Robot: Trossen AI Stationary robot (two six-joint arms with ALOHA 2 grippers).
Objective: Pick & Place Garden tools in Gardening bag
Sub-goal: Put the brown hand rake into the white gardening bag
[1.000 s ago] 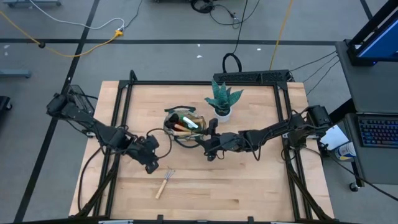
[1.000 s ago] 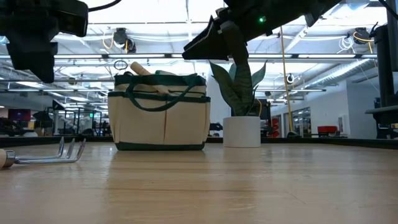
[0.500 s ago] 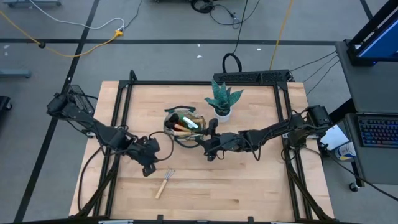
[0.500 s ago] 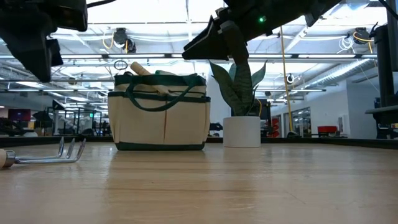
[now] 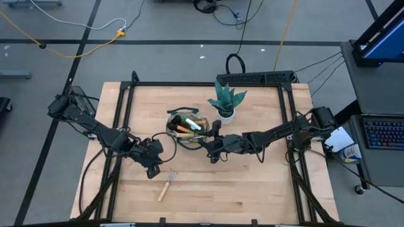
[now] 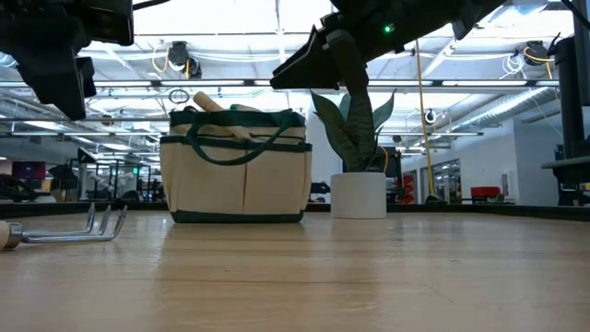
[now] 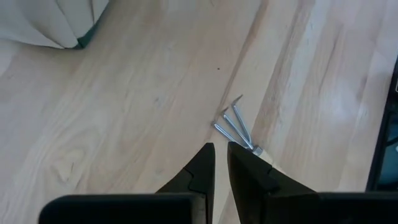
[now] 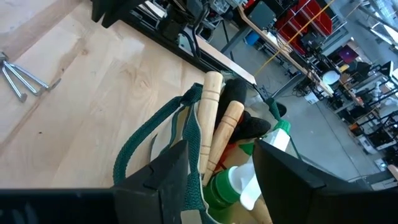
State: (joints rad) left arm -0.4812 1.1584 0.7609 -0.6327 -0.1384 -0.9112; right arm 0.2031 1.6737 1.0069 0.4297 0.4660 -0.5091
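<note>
- Since the earlier frames the left gripper (image 5: 151,168) has turned slightly but barely shifted; the right gripper (image 5: 214,136), the bag and the rake are sitting where they were.
- The left gripper is hanging above the table (image 5: 252,189), between the bag (image 5: 185,128) and the rake, toward the table's left front part; its fingers (image 7: 202,168) are nearly pressed together with only a thin slit between them, pinching nothing.
- In the left wrist view those fingers are covering most of the rake (image 7: 236,124): only the three metal prongs and the collar are showing, the wooden handle being hidden behind them.
- In the low view the rake (image 6: 69,231) is lying flat at the picture's left edge, its handle cut off there, and the left arm is only a dark block at the top corner.
- The right gripper is hovering just beside the bag's right rim, fingers (image 8: 283,174) partly open and holding nothing.
- The bag (image 8: 186,180) is standing upright near the middle of the table, just left of the potted plant (image 5: 225,102), and already holding things: two wooden handles (image 8: 214,124), a green spray bottle (image 8: 227,183) and something dark and red that is too buried to make out.
- The right wrist view is cutting off the bag's lower part.
</note>
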